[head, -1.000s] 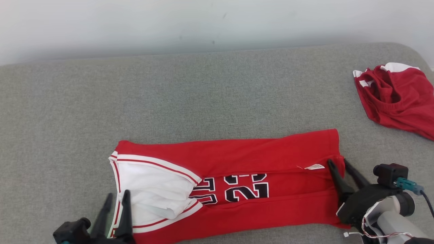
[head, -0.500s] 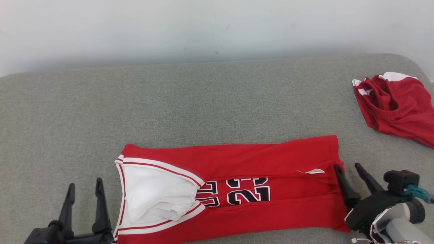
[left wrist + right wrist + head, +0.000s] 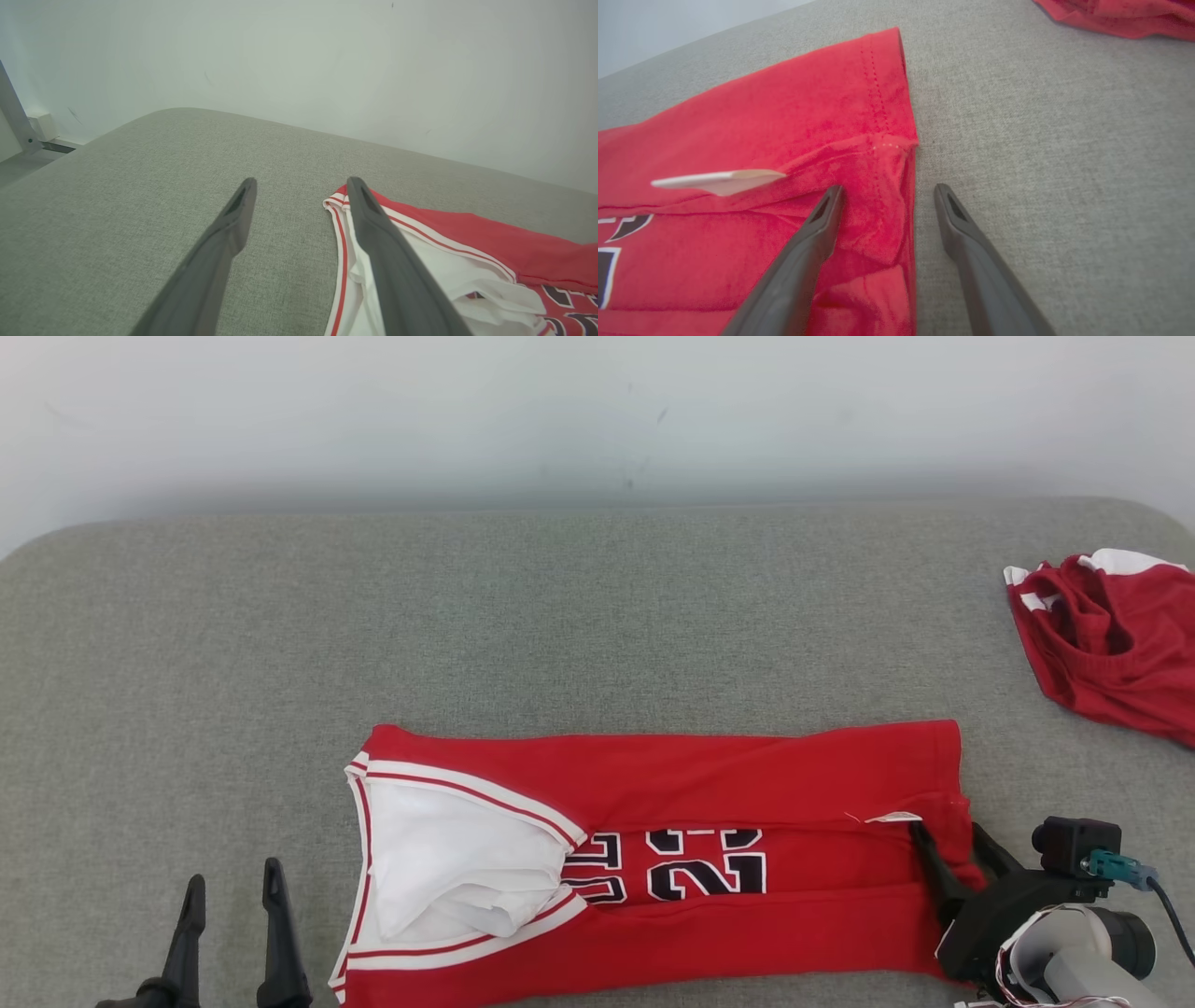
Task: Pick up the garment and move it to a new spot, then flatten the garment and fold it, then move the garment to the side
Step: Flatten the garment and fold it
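At the lower left of the head view, the left gripper (image 3: 233, 873) is seen with its fingers spread wide and nothing between them, over the bare grey cushion (image 3: 597, 616) just beside the jersey's neck end. The red jersey (image 3: 672, 775) is laid lengthwise on the near part of the cushion, folded into a long band. Its white-lined neck opening is turned to the left, and black numerals edged in white are shown at its middle. A small white tag (image 3: 892, 818) is seen near the right end. There the right gripper (image 3: 950, 831) is held wide open astride the hem, one finger over the red cloth and the other over the cushion. A second red garment (image 3: 1111, 644) is left crumpled at the far right, well apart.
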